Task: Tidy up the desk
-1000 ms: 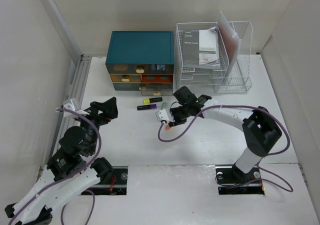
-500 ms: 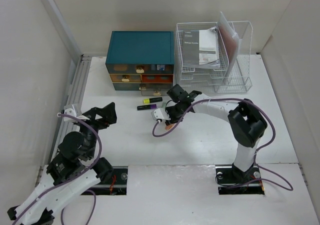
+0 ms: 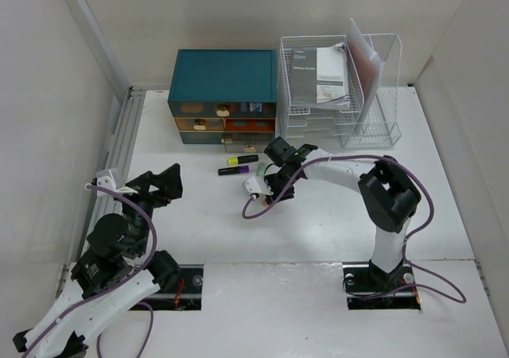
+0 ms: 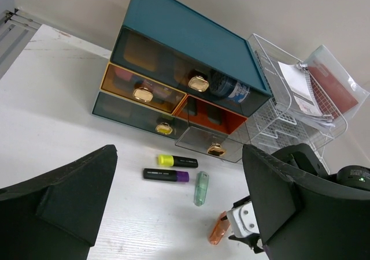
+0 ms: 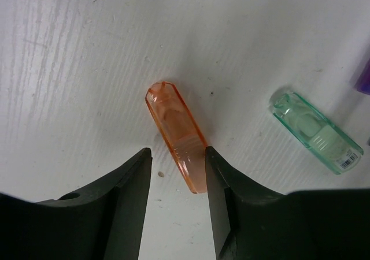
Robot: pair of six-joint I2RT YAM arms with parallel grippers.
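A small orange translucent stick (image 5: 176, 136) lies flat on the white table, and my right gripper (image 5: 177, 169) is open around its near end. The right finger seems to touch it; the left finger stands apart. A green translucent stick (image 5: 315, 132) lies just to its right. From above, the right gripper (image 3: 266, 192) hovers over the orange stick (image 3: 266, 201), below the green stick (image 3: 259, 169). A yellow highlighter (image 3: 242, 160) and a purple highlighter (image 3: 233, 170) lie beside them. My left gripper (image 3: 155, 184) stays open and empty at the left; in its own view the left gripper (image 4: 179, 208) holds nothing.
A teal drawer unit (image 3: 225, 95) stands at the back, its lower right clear drawer (image 4: 211, 141) pulled slightly out. White wire trays (image 3: 318, 87) with papers and a file holder (image 3: 378, 79) stand at the back right. A purple cable (image 3: 253, 211) loops below the right gripper.
The right gripper has moved down over the orange stick, its arm folding in. The left arm has drawn back slightly toward the near left.
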